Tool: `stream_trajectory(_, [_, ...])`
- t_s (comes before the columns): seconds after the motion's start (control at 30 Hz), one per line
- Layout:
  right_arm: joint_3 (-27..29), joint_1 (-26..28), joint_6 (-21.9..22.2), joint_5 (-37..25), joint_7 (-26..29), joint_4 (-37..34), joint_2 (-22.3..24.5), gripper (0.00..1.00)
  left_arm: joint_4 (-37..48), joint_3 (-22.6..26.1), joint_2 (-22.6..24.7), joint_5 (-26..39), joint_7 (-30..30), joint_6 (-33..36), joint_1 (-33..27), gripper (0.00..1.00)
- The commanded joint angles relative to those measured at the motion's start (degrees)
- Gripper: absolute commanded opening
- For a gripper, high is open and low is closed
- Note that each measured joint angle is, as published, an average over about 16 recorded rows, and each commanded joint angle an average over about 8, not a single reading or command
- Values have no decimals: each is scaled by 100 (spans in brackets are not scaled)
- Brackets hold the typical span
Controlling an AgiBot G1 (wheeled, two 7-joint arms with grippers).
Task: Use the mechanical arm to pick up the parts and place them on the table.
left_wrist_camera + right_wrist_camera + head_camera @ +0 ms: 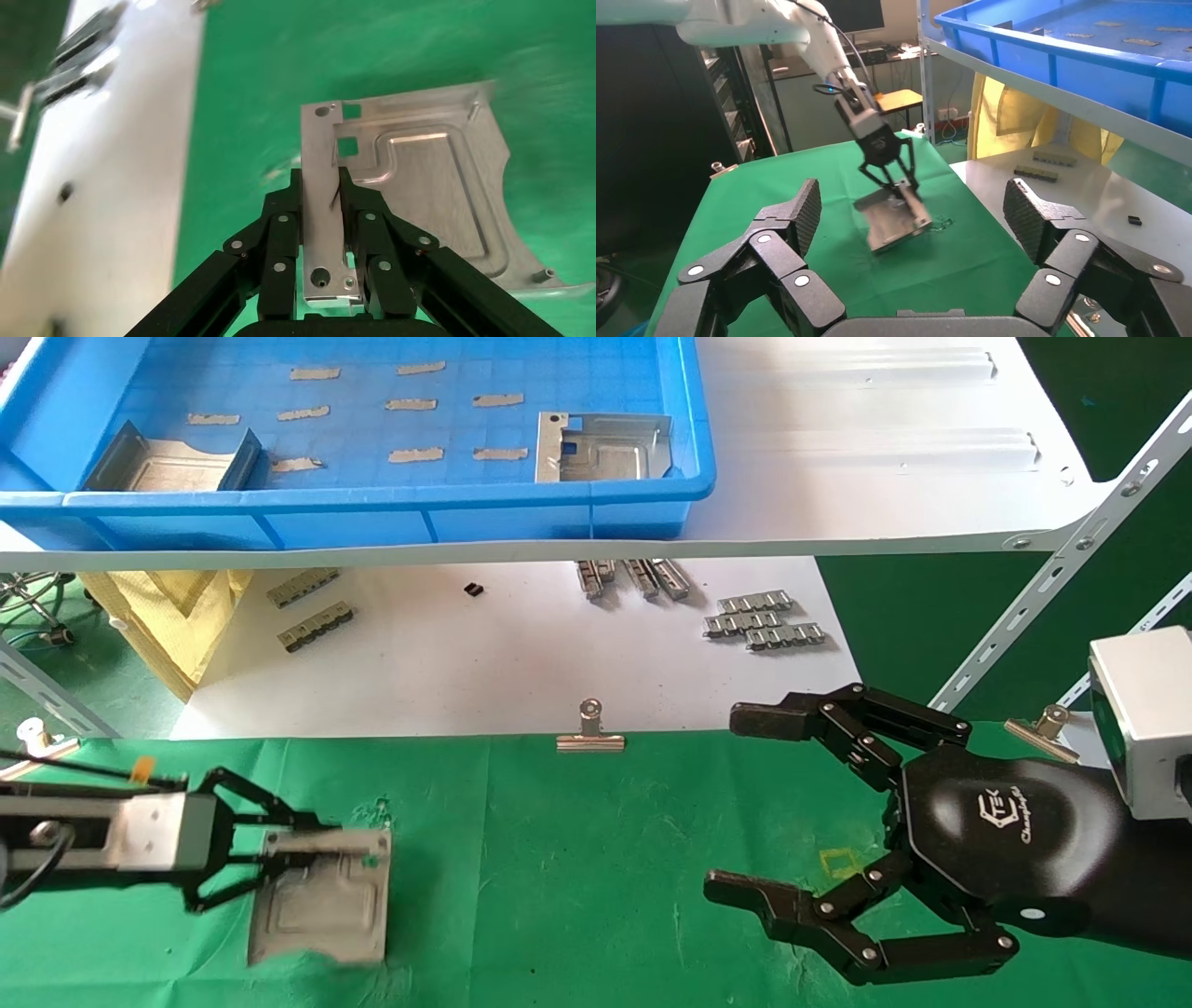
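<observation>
Part [321,905] lengthwise away from left gripper [270,859]

Bright, even light; motion blur smears the left wrist view.

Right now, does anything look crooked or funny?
Yes. The part pinched in the left gripper hangs tilted above the table instead of lying flat. The right gripper just hovers open nearby. Two more parts sit in the blue bin.
</observation>
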Motion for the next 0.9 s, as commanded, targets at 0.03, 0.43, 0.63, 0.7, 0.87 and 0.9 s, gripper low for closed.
stream_trajectory(0.03, [0,0,0,0,0,0,0,100,284,-30,113,-50,69,-78,37,76])
stream_trajectory(0.43, [0,0,0,0,0,0,0,100,937,-1,372,-26,545,306,-100,100])
stream_trajectory(0.63, [0,0,0,0,0,0,0,100,1242,-245,347,-505,196,519,-100,100])
stream_trajectory(0.7, [0,0,0,0,0,0,0,100,1301,-356,303,-774,-175,594,-24,100])
stream_trajectory(0.87, [0,0,0,0,0,0,0,100,1299,-607,141,-1450,-1213,646,276,100])
stream_trajectory(0.9, [0,0,0,0,0,0,0,100,1287,-646,110,-1559,-1354,649,342,100])
